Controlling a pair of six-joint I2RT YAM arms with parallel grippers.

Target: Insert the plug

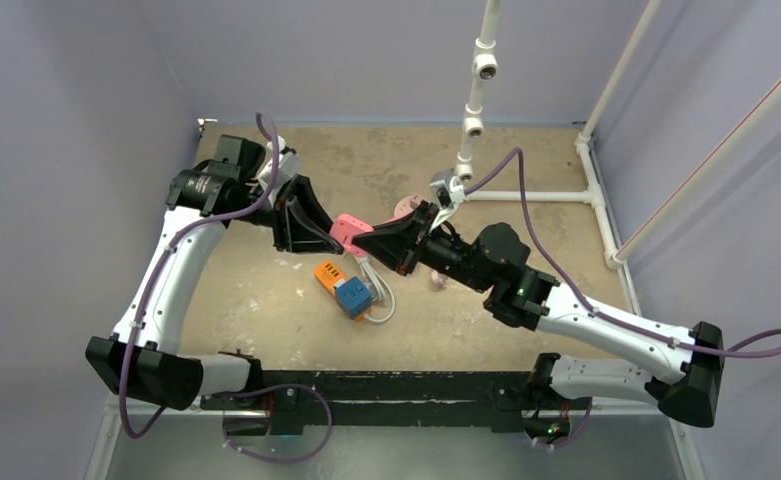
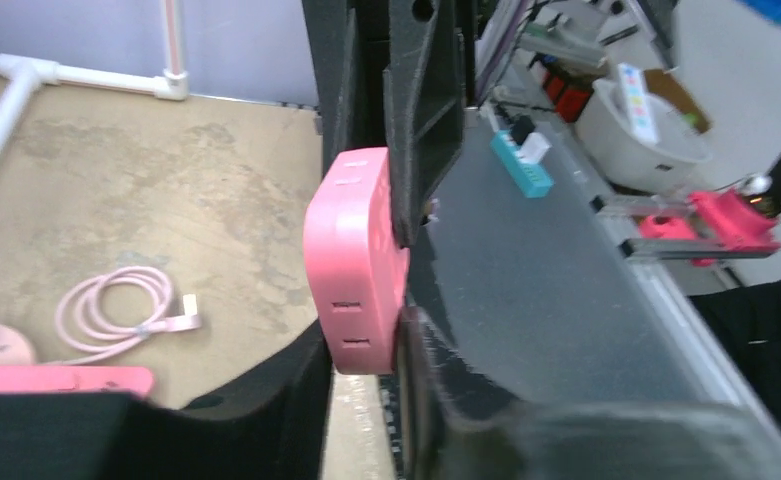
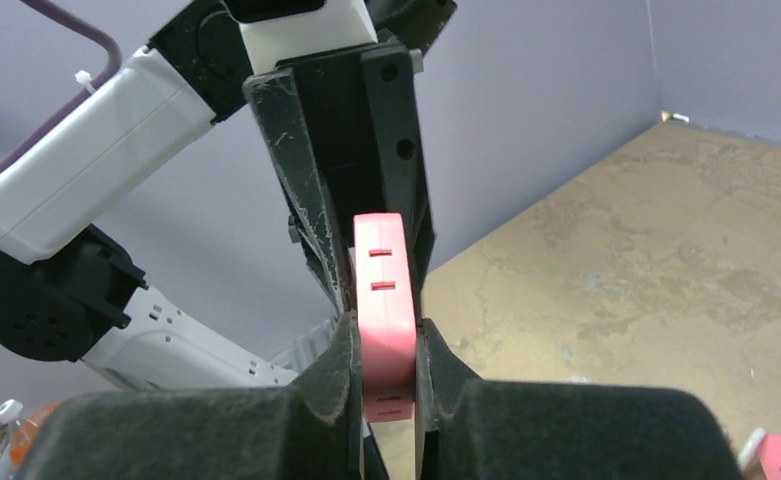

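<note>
Soft, even overhead light casts only faint shadows on the table beneath the pink socket block, without glare; around that block the left wrist view is blurred, the right sharper past its defocused pads.

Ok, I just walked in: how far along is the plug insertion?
Done: the pink socket block is up off the table. In hand: only the right gripper clamps it, the left gripper is opening around it. Left: the pink cable's plug lies on the table, not inserted.
</note>
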